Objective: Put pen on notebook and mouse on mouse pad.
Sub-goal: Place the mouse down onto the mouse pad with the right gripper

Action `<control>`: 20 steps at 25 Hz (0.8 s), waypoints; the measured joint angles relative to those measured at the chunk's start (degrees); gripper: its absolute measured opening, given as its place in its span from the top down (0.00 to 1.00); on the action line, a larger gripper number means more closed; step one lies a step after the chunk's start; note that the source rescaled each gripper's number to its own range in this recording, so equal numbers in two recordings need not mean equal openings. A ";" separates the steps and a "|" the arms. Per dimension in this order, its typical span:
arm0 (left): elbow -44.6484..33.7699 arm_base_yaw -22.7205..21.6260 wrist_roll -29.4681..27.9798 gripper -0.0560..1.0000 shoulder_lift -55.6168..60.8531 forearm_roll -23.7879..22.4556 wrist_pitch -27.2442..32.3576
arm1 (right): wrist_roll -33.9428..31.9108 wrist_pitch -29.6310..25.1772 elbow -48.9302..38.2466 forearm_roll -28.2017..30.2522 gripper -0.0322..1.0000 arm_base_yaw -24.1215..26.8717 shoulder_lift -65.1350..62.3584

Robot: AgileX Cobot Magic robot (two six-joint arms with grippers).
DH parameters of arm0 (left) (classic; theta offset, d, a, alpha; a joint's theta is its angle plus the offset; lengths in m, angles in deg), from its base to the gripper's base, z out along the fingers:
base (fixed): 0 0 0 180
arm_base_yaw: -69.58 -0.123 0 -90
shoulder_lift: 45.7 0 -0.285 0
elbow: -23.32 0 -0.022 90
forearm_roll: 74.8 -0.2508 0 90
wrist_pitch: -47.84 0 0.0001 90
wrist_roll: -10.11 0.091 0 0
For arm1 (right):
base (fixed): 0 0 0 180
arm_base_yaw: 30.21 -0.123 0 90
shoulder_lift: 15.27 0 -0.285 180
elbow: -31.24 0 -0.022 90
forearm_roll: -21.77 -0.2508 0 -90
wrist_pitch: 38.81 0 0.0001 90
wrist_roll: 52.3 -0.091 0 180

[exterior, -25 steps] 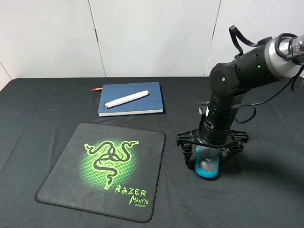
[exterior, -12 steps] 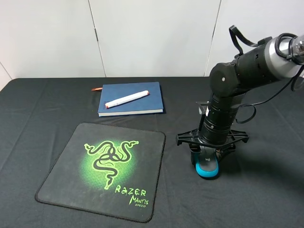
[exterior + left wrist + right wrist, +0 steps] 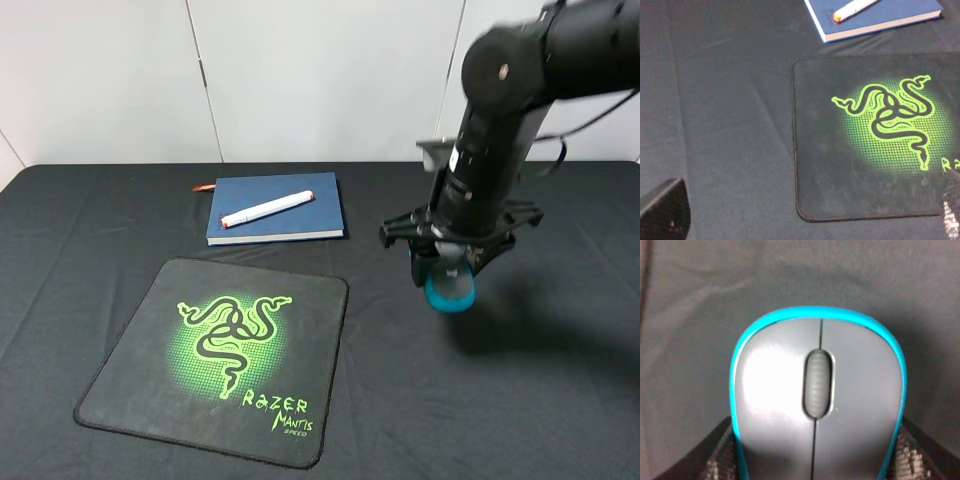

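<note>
My right gripper is shut on the grey-and-blue mouse and holds it in the air above the black cloth, to the right of the mouse pad. In the right wrist view the mouse fills the frame between the dark fingers. The white pen lies diagonally on the dark blue notebook behind the pad. My left gripper stands open high off to the left of the pad, with nothing between its fingers. The left wrist view also shows the notebook and the pen's orange tip.
A black cloth covers the whole table. White wall panels stand behind its far edge. The notebook's red-orange ribbon sticks out to the left.
The right gripper closed on the mouse, then lifted it off the cloth, and the arm rose. Pen, notebook and pad have not moved.
</note>
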 joint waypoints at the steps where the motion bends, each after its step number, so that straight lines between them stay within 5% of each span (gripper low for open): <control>1: 0.00 0.00 0.00 0.00 0.00 0.00 0.00 | 0.50 -1.08 1.00 0.00 0.94 0.00 -0.26; 7: 0.00 0.00 0.00 0.00 0.00 0.00 0.00 | 3.16 -4.72 4.99 -1.04 0.94 -2.27 -0.59; 20: 0.00 0.00 0.00 0.00 0.00 0.00 0.00 | 2.65 -4.59 15.11 0.46 0.94 -19.34 5.83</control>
